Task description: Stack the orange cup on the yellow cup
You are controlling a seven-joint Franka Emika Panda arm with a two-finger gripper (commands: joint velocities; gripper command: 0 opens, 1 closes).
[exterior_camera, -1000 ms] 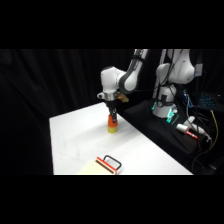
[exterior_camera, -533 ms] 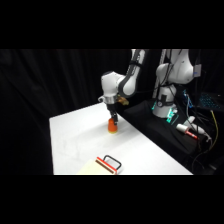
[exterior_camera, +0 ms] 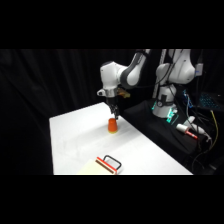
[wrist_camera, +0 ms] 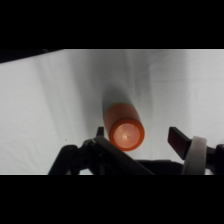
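Red-and-black item (exterior_camera: 108, 163): nearest the camera in the side view, at 6 o'clock on the surface (exterior_camera: 145, 155), lying on a pale sheet; well apart from the cups.

Orange cup (exterior_camera: 113, 125): upside-down, near the surface's middle, toward 12 o'clock. In the wrist view it (wrist_camera: 124, 131) stands upright between the two fingers, its flat top facing the camera.

Yellow cup: it sits under the orange cup.

Gripper (exterior_camera: 114, 113): right above the orange cup, coming down from the arm at 1 o'clock.

Fingers: spread apart, one on each side of the orange cup with a clear gap on the right side; they are not clamping it.

Task state: judging by this, the orange cup stands free, released or not yet gripped.

Risk, tipping: the left finger (wrist_camera: 100, 132) looks very near the cup's wall; a sideways drift while rising could nudge the cup over.

Risk, tilt: as the cup sits on another, an uneven seat could let it slide off once bumped.

Far side: the arm's base (exterior_camera: 165, 107) and cables at 2 o'clock, off the surface.
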